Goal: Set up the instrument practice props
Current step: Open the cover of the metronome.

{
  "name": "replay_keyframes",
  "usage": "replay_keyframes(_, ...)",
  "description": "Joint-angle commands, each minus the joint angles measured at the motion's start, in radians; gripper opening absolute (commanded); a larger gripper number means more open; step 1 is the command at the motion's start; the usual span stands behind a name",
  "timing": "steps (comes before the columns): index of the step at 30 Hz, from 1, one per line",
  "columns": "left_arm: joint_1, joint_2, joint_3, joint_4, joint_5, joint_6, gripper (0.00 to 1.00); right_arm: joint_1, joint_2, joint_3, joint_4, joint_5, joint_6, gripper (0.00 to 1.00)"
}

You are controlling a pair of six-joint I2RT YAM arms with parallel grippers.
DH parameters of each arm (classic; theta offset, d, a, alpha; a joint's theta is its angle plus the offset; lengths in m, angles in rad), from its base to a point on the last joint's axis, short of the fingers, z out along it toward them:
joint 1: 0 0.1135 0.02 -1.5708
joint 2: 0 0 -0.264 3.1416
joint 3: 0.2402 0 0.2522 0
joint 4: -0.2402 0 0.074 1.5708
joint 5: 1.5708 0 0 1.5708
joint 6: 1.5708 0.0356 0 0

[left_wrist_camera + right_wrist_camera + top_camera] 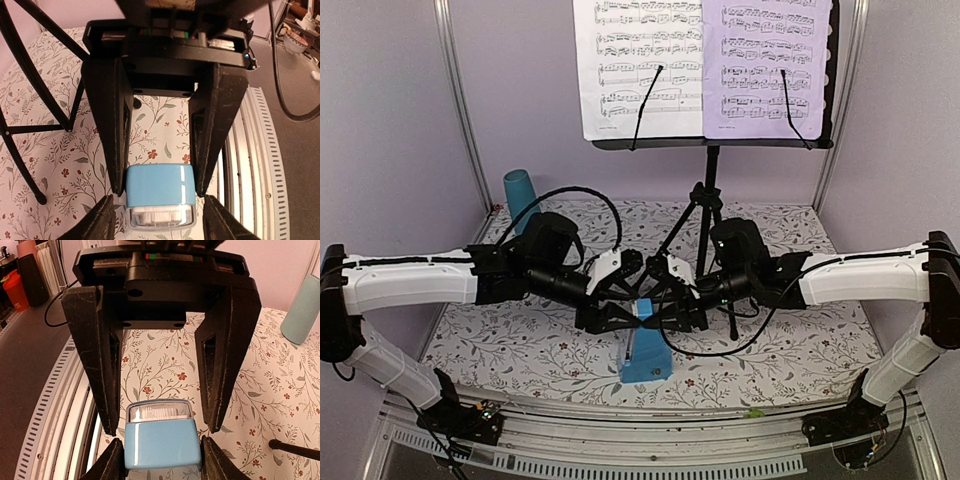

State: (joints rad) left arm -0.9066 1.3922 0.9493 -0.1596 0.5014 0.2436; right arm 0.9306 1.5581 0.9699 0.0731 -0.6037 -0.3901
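Two sheet-music pages (640,65) (765,65), text illegible; right gripper (160,460) tight on blue metronome (645,357), left gripper (157,222) apart astride it.

Music stand (720,143) top beyond frame

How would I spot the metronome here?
Find the tall black music stand at the back. On the flowered table in front, the left gripper and right gripper flank the metronome: a small blue wedge, squatter and bluer than the teal cup at back left.
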Motion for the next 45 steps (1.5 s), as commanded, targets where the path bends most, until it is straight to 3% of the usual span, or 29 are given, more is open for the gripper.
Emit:
replay_keyframes(1,0.013,-0.005,-0.025,-0.019,0.015,0.004,0.6,0.01,0.052,-0.019,-0.108,0.102,-0.058,0.0)
replay_keyframes(9,0.014,-0.009,-0.035,-0.017,0.017,0.008,0.51,0.013,0.053,-0.018,-0.117,0.108,-0.061,0.0)
replay_keyframes(19,0.014,-0.04,0.0,0.023,0.063,-0.025,0.17,0.025,0.078,-0.001,-0.152,0.134,-0.065,0.0)
replay_keyframes(23,0.015,-0.09,-0.03,0.132,0.111,-0.093,0.11,0.028,0.088,0.002,-0.166,0.146,-0.066,0.0)
replay_keyframes(28,0.01,-0.164,-0.103,0.294,0.071,-0.134,0.03,0.027,0.117,0.024,-0.203,0.134,-0.051,0.0)
replay_keyframes(40,0.013,-0.21,-0.183,0.519,0.1,-0.27,0.0,0.03,0.116,0.023,-0.206,0.239,-0.036,0.0)
replay_keyframes(45,-0.016,-0.219,-0.188,0.491,0.05,-0.19,0.0,0.029,0.123,0.036,-0.23,0.176,-0.023,0.0)
